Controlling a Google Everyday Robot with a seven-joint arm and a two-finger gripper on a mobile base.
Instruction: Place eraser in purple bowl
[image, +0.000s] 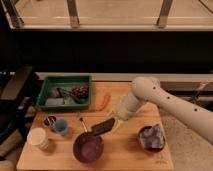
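The eraser (102, 128) is a small flat black block held at the tip of my gripper (113, 123), tilted, just above and right of the purple bowl's far rim. The purple bowl (88, 148) is round and deep, with a plain inside, and stands at the front middle of the wooden table. My pale arm reaches in from the right, and the gripper is shut on the eraser.
A green tray (65, 81) with items stands at the back left. An orange pepper (105, 101) lies beside it. A blue cup (61, 127), a white cup (37, 136) and a thin utensil (82, 123) are on the left. A small dark bowl with a cloth (152, 138) is on the right.
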